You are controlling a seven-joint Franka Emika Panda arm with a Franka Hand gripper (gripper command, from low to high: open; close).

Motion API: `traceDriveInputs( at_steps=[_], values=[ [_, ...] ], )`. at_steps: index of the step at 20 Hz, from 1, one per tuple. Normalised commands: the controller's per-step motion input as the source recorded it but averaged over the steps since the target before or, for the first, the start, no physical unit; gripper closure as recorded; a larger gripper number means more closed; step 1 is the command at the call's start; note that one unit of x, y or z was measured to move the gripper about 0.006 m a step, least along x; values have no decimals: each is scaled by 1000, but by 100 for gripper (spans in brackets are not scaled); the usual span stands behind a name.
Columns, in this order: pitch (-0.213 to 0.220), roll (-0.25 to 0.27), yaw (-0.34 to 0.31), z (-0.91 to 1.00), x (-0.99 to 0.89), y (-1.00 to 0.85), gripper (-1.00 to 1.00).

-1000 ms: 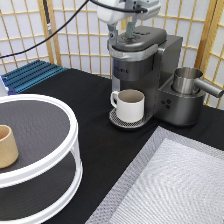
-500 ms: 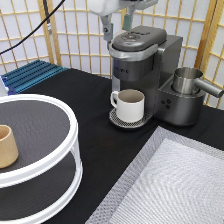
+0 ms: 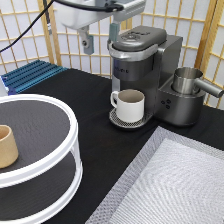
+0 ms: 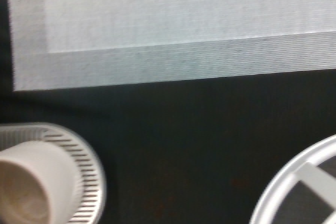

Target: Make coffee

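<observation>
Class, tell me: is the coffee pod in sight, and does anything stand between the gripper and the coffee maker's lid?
No pod shows in either view. The gripper hangs open to the exterior view's left of the coffee maker and its closed lid; nothing visible stands between them. The mug sits below on the drip tray.

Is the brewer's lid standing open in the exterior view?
No. The coffee maker has its lid down, with the mug on its drip tray and the open, empty claw hanging beside it.
</observation>
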Motion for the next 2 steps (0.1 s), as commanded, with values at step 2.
traceDriveInputs(
  at_steps=[2],
  values=[
    [0,0,0,0,0,0,-100]
  ],
)
